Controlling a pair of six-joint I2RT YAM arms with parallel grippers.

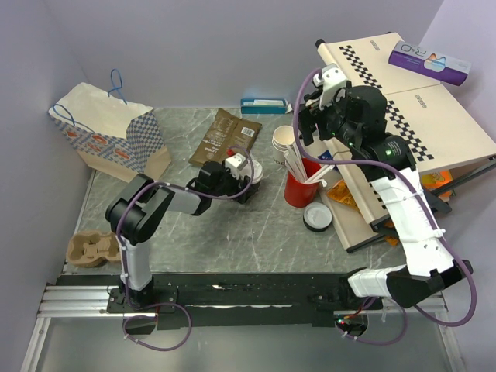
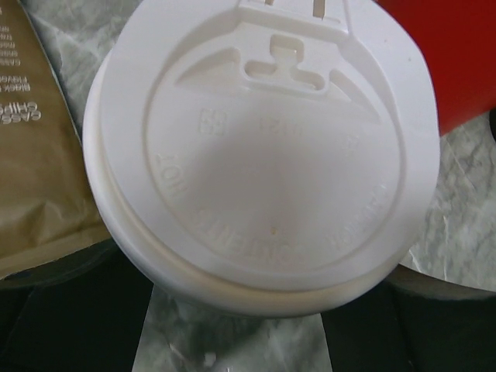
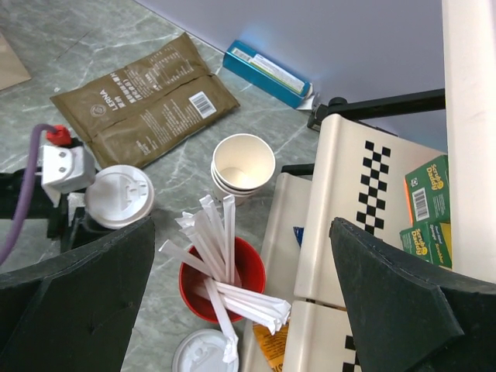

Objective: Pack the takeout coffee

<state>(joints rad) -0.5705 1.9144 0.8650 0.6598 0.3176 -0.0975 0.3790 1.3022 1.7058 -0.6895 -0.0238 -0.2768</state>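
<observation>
The takeout coffee (image 1: pixel 256 170) is a pale cup with a round white lid, standing on the marble table (image 1: pixel 232 232) at the middle. Its lid fills the left wrist view (image 2: pixel 271 155) and also shows in the right wrist view (image 3: pixel 118 196). My left gripper (image 1: pixel 248 184) reaches in from the left. Its black fingers (image 2: pixel 70 325) sit on both sides of the cup, under the lid's rim, closed on the cup body. My right gripper (image 1: pixel 310 128) hangs high over the red cup, open wide and empty (image 3: pixel 240 287).
A red cup of white sticks (image 1: pixel 301 186), a stack of lidless cups (image 1: pixel 284 142) and a loose lid (image 1: pixel 318 216) stand right of the coffee. A brown pouch (image 1: pixel 225 136) lies behind. A paper bag (image 1: pixel 108 128) lies far left, a cardboard carrier (image 1: pixel 91 249) near left. Checkered boards (image 1: pixel 403 101) are at right.
</observation>
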